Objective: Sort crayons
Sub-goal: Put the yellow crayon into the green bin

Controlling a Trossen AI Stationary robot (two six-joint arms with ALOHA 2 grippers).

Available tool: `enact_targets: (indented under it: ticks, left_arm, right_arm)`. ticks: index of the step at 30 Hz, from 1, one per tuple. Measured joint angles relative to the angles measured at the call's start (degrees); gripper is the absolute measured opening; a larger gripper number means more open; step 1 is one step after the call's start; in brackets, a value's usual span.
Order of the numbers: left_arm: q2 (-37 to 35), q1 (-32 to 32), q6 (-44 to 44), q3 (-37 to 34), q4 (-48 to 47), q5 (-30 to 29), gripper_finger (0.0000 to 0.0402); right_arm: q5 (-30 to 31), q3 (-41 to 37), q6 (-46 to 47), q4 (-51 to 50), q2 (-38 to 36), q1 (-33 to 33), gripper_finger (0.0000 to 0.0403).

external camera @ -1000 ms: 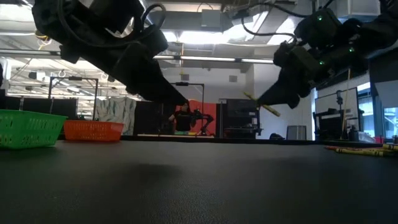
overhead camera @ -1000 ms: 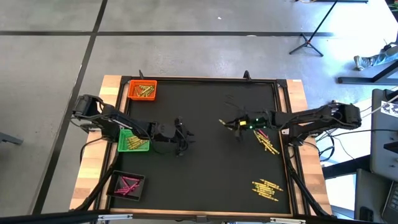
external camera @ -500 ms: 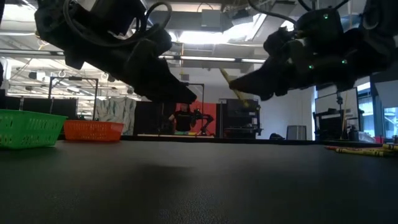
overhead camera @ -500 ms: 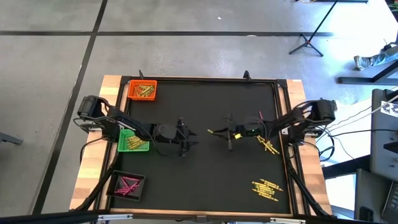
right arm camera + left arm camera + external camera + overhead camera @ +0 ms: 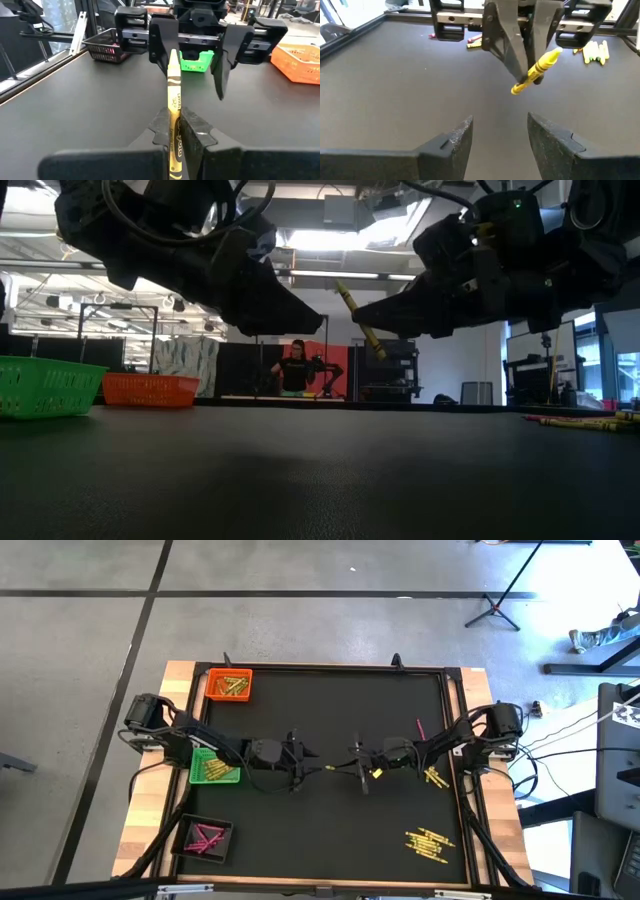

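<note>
While the high view blurs it, the right claw point(image 5: 175, 131) pinches a yellow crayon point(image 5: 173, 107).

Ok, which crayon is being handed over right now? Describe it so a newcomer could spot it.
Start at the middle of the black table, where the two arms meet nose to nose. The right gripper is shut on one yellow crayon, holding it in the air toward the open left gripper. Every other crayon lies on the table or in a tray; this is the only one lifted and gripped.

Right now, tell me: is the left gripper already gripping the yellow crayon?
No: the left gripper is open, short of the yellow crayon, which the right gripper is clamping.
</note>
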Motion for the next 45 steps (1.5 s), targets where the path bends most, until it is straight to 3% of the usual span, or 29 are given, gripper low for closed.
enact_targets:
  ticks: [7, 12, 23, 38, 45]
  left_arm:
    - [3.38, -1.07, 0.08, -0.07, 6.06, -2.70, 0.0171]
    - [8.22, -1.18, 0.56, -0.04, 17.75, 0.60, 0.0171]
    - [12.11, -1.23, 3.16, 0.00, 31.05, 1.80, 0.0162]
    - [12.13, -0.94, 3.61, 0.00, 30.78, 2.85, 0.0035]
    - [12.15, -1.26, 5.18, 0.00, 30.32, 3.11, 0.0007]
  right_arm:
    - [0.02, 0.00, -1.20, -0.04, 0.00, -0.04, 0.0023]
    - [0.02, 0.02, -1.31, -0.11, 0.00, -0.13, 0.0023]
    - [0.02, 0.00, -1.33, -0.07, 0.00, -0.17, 0.0023]
    - [-1.75, 3.36, -0.71, -0.15, 1.87, -0.15, 0.0023]
    - [-1.68, 4.68, -0.58, 0.20, 3.87, -0.12, 0.0023]
